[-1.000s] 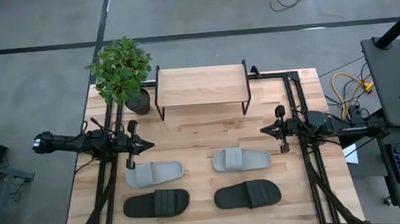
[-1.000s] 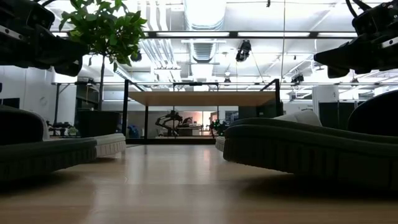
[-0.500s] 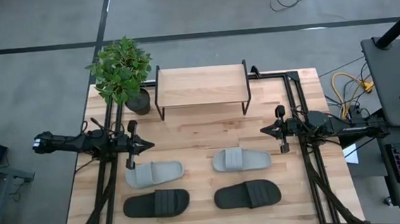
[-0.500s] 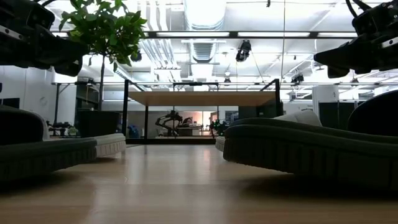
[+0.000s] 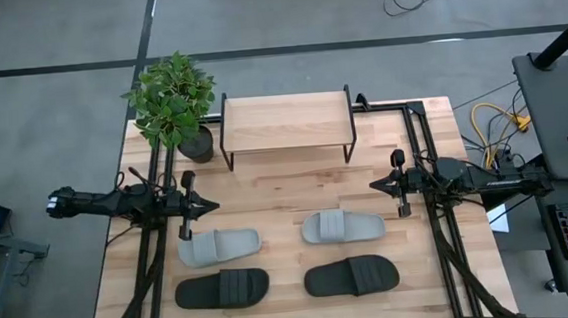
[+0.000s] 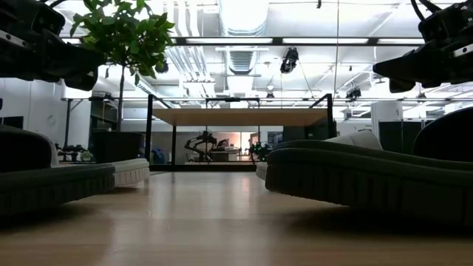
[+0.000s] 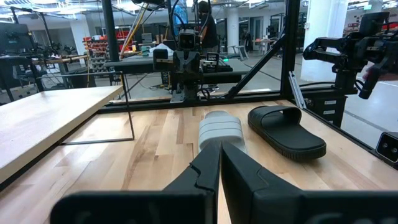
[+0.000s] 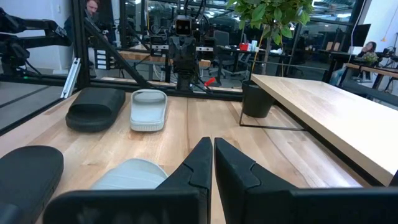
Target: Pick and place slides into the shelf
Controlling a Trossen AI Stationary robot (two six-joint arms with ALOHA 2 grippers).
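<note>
Nothing placed yet: all 4 slides lay on the tabletop (image 5: 267, 195) in front of the shelf (image 5: 285, 121), whose top board was bare. Grey slide L (image 5: 218, 247), grey slide R (image 5: 342, 226), black slide L (image 5: 222, 289), black slide R (image 5: 351, 275). Left gripper (image 5: 186, 207) by the L grey one, fingers closed, holding nothing. Right gripper (image 5: 398, 184) near the R grey one, also closed & holding nothing. All 4 picks left, by the look of it

Table (image 5: 412, 270) carries slides (image 5: 220, 247), shelf (image 5: 285, 121), potted plant (image 5: 173, 102).
</note>
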